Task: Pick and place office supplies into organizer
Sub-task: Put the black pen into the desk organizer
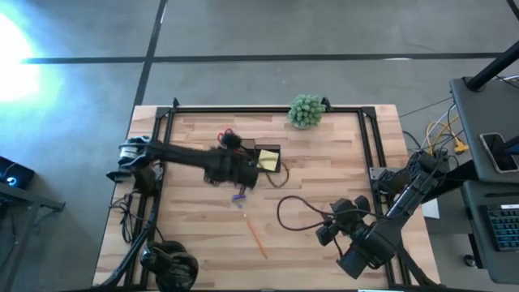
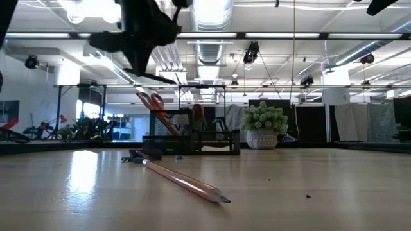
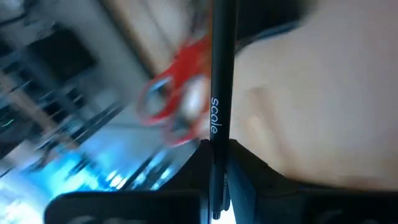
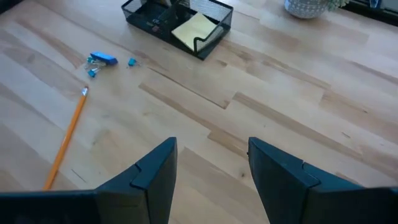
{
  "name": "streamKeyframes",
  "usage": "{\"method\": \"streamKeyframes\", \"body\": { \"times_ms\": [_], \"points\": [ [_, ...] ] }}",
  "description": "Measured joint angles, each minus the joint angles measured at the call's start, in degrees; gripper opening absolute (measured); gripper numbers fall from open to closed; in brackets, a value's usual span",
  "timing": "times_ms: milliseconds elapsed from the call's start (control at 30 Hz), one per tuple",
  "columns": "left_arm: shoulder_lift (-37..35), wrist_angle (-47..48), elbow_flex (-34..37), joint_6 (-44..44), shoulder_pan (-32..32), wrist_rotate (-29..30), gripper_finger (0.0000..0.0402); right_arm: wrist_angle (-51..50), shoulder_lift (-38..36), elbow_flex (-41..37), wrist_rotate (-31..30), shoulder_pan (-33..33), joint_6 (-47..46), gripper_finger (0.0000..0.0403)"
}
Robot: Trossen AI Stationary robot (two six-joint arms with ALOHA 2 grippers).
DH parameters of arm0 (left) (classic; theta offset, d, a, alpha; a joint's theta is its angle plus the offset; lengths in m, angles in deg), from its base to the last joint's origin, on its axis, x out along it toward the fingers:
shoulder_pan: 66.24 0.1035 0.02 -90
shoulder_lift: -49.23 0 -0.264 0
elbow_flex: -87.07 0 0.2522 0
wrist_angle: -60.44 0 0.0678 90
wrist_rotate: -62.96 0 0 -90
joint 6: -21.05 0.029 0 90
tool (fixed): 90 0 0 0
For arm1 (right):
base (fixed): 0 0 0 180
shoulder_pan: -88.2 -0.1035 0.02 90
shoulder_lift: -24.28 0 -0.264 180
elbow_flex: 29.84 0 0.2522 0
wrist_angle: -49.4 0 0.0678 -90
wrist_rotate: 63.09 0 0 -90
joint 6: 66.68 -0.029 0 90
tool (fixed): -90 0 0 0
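Left gripper (image 1: 237, 172): raised over the worktop (image 1: 324, 162) centre, just at 9 o'clock of the black wire-mesh organizer box (image 1: 261, 157); jaws clamped on a thin black pen (image 3: 217, 93) marked "scale", long axis running straight out along the fingers.

Organizer: at 12 o'clock of worktop centre, already holding the square yellow sticky-note pad (image 4: 194, 29) and red-handled scissors (image 2: 154, 104) standing tilted. Lies at 3 o'clock from the held pen, very near; left arm plainly the nearer.

Orange wooden pencil (image 1: 256, 238): flat on the worktop at 6 o'clock of the organizer, long axis 11-to-5 o'clock.

Small blue-purple clips (image 4: 102, 60): just off the pencil's upper tip.

Right gripper (image 4: 211, 165): waiting at the 4 o'clock corner, jaws apart, holding nothing.
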Motion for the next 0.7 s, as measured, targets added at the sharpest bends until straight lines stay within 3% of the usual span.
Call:
{"method": "streamKeyframes", "body": {
  "times_ms": [200,400,700],
  "points": [
    [0.2,0.0,0.2,6.0,9.3,8.5,0.0007,0.0,0.0,0.0,0.0,0.0,0.0,0.0187],
    [0.2,0.0,0.3,10.9,13.1,8.6,0.0007,0.0,0.0,0.0,0.0,0.0,0.0,0.0187],
    [4.4,-1.2,0.3,16.1,13.2,9.2,0.0007,0.0,0.0,-0.5,0.4,0.0,0.0,0.0187]
  ]
}}
